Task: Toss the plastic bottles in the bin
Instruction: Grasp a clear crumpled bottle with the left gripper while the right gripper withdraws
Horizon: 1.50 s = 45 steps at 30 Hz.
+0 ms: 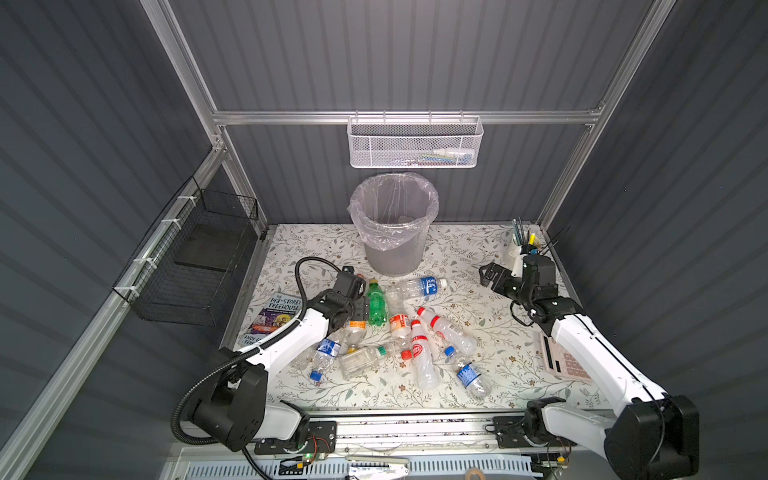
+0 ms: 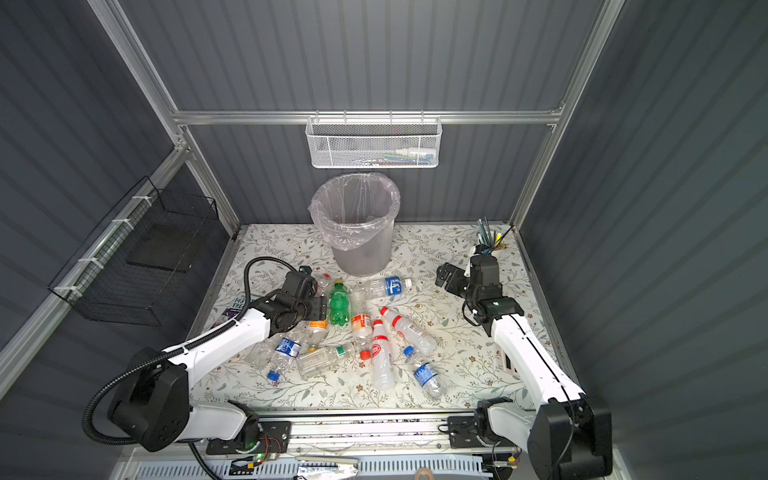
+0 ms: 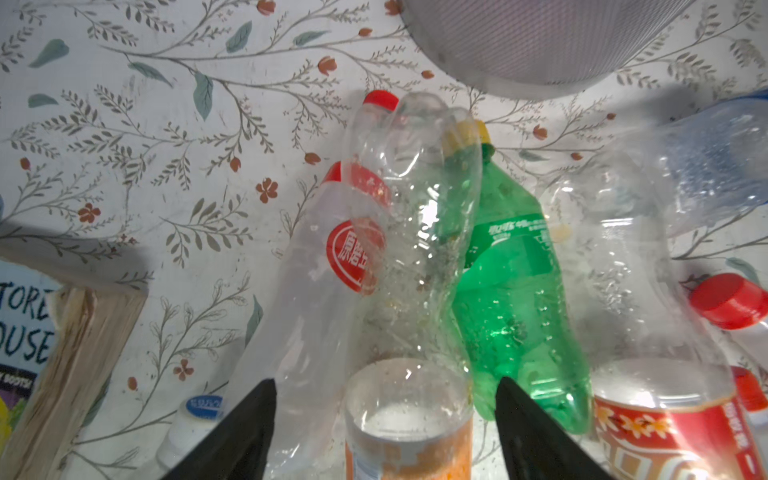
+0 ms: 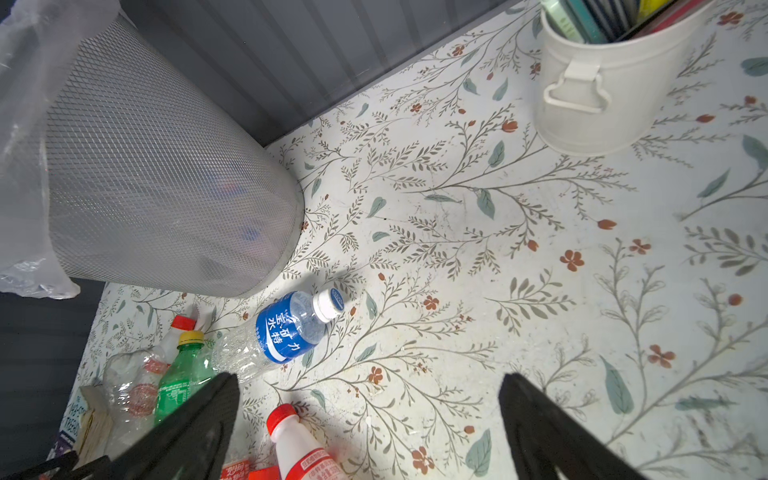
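Left gripper (image 3: pixel 384 386) straddles an orange-labelled bottle (image 3: pixel 409 436) in the crowded pile.
Jaws apart, slim gaps either side. Plastic bottles (image 1: pixel 422 353) litter the centre of both top views, the bin (image 1: pixel 392 245) just above them; right gripper (image 4: pixel 369 376) gapes wide over bare table (image 4: pixel 478 257) at right.

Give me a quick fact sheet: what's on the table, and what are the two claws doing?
Table: floral top, strewn with about a dozen bottles lying loose
Bin: grey mesh, bag-lined, upright behind the bottles
Left claw: open, straddling an orange-labelled bottle beside the green bottle
Right claw: open, empty, above bare table near the pen cup
Other items: book, calculator
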Each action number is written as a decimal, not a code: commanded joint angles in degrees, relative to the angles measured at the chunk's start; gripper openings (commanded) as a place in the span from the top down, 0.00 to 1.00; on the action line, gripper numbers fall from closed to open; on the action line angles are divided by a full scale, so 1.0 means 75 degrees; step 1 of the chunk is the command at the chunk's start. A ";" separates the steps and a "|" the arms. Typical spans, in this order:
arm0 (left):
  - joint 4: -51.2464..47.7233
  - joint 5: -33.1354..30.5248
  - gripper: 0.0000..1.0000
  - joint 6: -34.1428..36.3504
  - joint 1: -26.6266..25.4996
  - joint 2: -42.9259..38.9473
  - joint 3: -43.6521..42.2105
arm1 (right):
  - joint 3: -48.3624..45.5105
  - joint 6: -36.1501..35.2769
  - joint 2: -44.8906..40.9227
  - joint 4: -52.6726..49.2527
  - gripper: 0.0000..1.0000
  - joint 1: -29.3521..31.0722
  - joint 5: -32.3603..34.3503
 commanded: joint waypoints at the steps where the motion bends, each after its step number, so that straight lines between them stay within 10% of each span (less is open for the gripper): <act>1: -0.0475 0.0150 0.19 -0.0283 -0.0119 0.0190 0.0265 | 0.0009 0.0193 0.0144 0.0144 0.01 -0.0019 -0.0245; 28: -0.0267 0.0694 0.20 -0.0617 -0.0165 0.1549 0.0505 | -0.0043 0.0156 0.0131 0.0084 0.01 -0.0136 -0.0195; 45: -0.0055 0.0095 0.45 -0.0784 -0.0165 0.0026 0.0587 | -0.0117 0.0096 -0.0068 0.0068 0.01 -0.0341 -0.0005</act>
